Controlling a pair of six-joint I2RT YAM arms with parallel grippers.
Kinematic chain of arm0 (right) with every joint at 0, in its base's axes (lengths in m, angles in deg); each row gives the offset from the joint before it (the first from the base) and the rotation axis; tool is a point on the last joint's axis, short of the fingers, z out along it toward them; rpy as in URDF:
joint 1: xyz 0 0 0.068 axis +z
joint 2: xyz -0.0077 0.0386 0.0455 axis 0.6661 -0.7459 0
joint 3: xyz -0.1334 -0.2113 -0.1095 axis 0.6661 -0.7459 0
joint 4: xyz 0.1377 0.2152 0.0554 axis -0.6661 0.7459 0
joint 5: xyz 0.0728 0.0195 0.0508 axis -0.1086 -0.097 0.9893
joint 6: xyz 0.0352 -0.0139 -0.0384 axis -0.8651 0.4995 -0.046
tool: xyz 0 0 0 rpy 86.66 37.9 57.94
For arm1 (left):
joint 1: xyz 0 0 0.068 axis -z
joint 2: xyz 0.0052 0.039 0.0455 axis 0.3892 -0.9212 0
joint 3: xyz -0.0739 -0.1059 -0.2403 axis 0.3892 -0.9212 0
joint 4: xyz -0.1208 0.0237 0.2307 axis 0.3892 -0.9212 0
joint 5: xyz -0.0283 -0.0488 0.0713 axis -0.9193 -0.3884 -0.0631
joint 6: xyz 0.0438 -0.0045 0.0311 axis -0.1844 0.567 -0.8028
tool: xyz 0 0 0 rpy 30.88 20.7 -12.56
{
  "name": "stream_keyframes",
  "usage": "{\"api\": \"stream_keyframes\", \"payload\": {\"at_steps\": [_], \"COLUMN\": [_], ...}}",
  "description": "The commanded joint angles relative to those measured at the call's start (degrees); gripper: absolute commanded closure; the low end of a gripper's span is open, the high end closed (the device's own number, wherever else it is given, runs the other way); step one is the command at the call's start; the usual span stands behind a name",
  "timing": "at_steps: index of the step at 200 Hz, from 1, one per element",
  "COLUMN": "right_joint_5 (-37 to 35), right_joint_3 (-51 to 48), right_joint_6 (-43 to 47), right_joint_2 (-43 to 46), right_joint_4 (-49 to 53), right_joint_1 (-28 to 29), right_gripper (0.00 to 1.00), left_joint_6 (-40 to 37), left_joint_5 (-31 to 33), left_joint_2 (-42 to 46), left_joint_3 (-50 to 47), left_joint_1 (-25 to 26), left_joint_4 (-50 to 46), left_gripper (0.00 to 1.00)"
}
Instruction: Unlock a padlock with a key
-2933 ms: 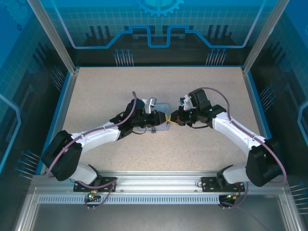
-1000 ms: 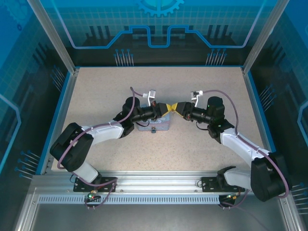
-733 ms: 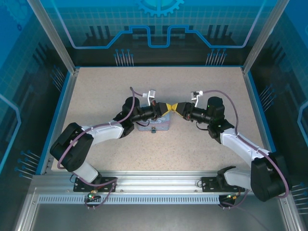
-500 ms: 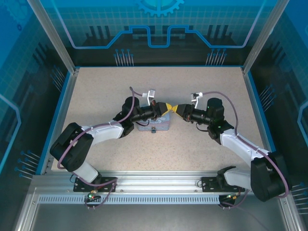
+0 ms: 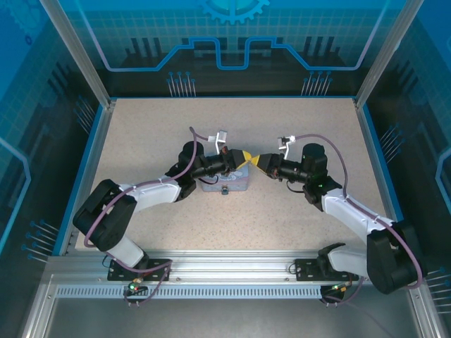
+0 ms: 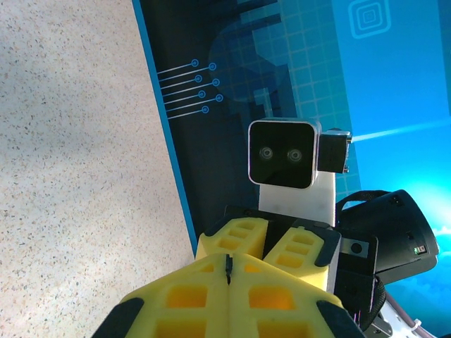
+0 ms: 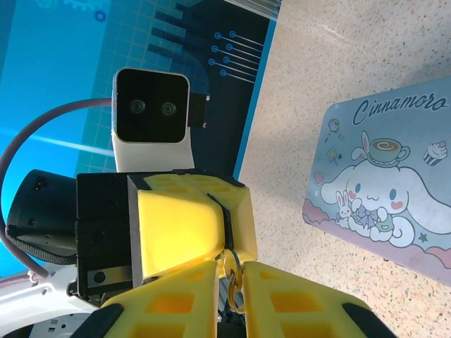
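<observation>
My left gripper (image 5: 249,158) and right gripper (image 5: 261,161) meet tip to tip in the air above the pale blue tin (image 5: 236,182). The left gripper (image 6: 227,262) is shut on the key (image 6: 227,266), a thin dark strip of metal in the seam between its yellow pads. The key's ring (image 7: 235,282) hangs from that seam into the narrow gap of my right gripper (image 7: 232,278), whose fingers stand slightly open on both sides of it. A tiny dark piece at the tin's front edge (image 5: 225,189) may be the padlock; it is too small to tell.
The cartoon-printed tin (image 7: 380,176) lies flat on the speckled table (image 5: 296,120) below the grippers. A blue rim (image 5: 95,151) and dark walls bound the table on three sides. The arm bases sit at the near rail (image 5: 232,271).
My right gripper's jaws have opened slightly round the key's ring and its wrist has edged slightly right. The left gripper has closed and risen.
</observation>
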Motion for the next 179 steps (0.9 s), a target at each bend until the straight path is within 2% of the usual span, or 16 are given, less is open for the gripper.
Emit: {"api": "stream_keyframes", "payload": {"at_steps": [1, 31, 47, 90, 162, 179], "right_joint_5": [1.4, 1.1, 0.9, 0.4, 0.0, 0.0], "right_joint_3": [0.7, 0.8, 1.1, 2.1, 2.6, 2.7], "right_joint_6": [0.8, 0.8, 0.6, 0.1, -0.5, -0.7], "right_joint_2": [-0.5, -0.7, -0.8, -1.2, -1.8, -1.8], "right_joint_4": [-1.4, -1.6, -1.7, -1.6, -2.1, -2.2], "right_joint_1": [0.8, 0.8, 0.8, 0.7, 0.6, 0.6], "right_gripper": [0.83, 0.84, 0.8, 0.81, 0.87, 0.92], "left_joint_6": [-0.8, -0.9, -0.9, -0.9, -0.8, -0.6], "left_joint_5": [-0.4, -0.5, -0.4, -0.5, -0.1, 0.0], "left_joint_2": [0.0, 0.0, 0.0, 0.2, 0.3, 0.3], "left_joint_3": [1.1, 0.9, 0.8, 0.2, -0.4, -0.6], "left_joint_1": [-0.4, -0.4, -0.4, -0.4, -0.4, -0.4], "left_joint_4": [0.3, 0.3, 0.3, 0.5, 0.8, 1.1], "left_gripper": [1.0, 1.0, 1.0, 1.0, 1.0, 1.0]}}
